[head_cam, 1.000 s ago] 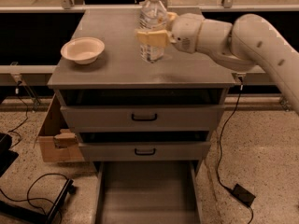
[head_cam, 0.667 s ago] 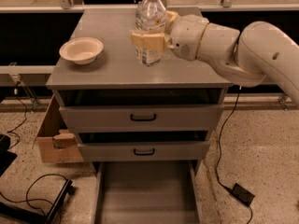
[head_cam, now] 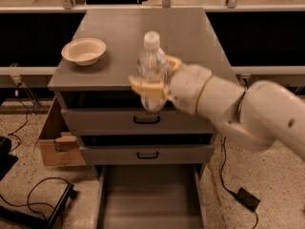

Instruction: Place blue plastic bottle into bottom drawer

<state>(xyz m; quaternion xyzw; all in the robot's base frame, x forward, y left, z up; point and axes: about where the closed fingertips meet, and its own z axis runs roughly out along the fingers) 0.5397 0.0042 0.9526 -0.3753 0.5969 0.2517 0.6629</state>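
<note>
My gripper (head_cam: 153,78) is shut on the blue plastic bottle (head_cam: 151,66), a clear bottle with a white cap, and holds it upright in the air in front of the grey cabinet's front edge, above the height of the cabinet top. One tan finger (head_cam: 143,87) crosses the bottle's front; the other shows behind it. My white arm (head_cam: 248,113) comes in from the right. The bottom drawer (head_cam: 148,199) is pulled open far below the bottle, its grey floor bare.
A cream bowl (head_cam: 84,50) sits at the left of the grey cabinet top (head_cam: 190,37). Two upper drawers with black handles (head_cam: 147,120) are closed. A cardboard box (head_cam: 57,142) and black cables (head_cam: 33,194) lie on the floor at the left.
My gripper has carried the bottle off the cabinet top, forward and downward towards the camera, so it now hangs in front of the cabinet above the open bottom drawer.
</note>
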